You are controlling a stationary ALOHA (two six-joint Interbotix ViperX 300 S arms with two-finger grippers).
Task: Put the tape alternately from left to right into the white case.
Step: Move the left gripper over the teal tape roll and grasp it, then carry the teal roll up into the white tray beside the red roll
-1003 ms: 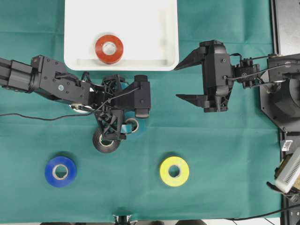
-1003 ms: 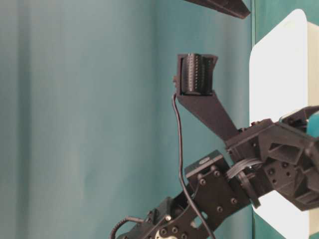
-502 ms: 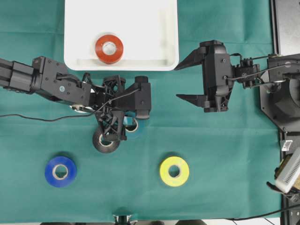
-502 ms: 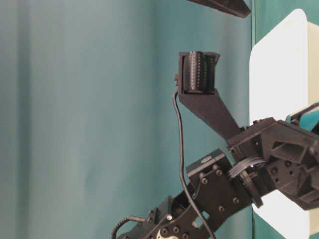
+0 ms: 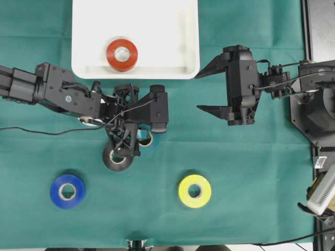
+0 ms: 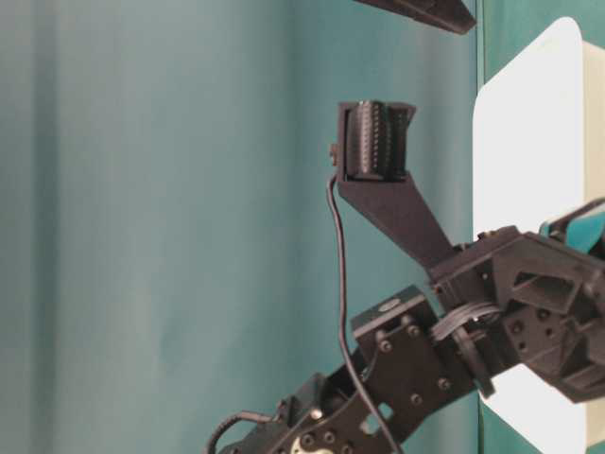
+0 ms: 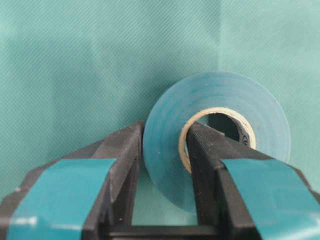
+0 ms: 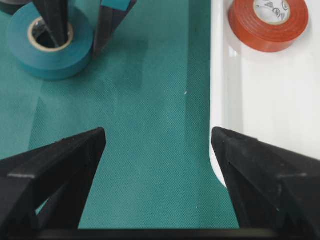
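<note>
I see my left arm stretched in from the left across the desk [image 5: 251, 172], its left claw [image 7: 162, 150] clenched on the wall of the teal roll [image 7: 220, 107], one finger inside the pale core, one outside; the roll sits just below the white case [image 5: 136, 70], beside the black roll [image 5: 116, 158]. My right arm hangs level, right claw [image 5: 201, 91] released and empty beside the case's corner. The red-orange roll [image 5: 122, 54] lies in the case; blue [image 5: 67, 191] and yellow [image 5: 194, 191] rolls lie nearer the desk's lower edge.
</note>
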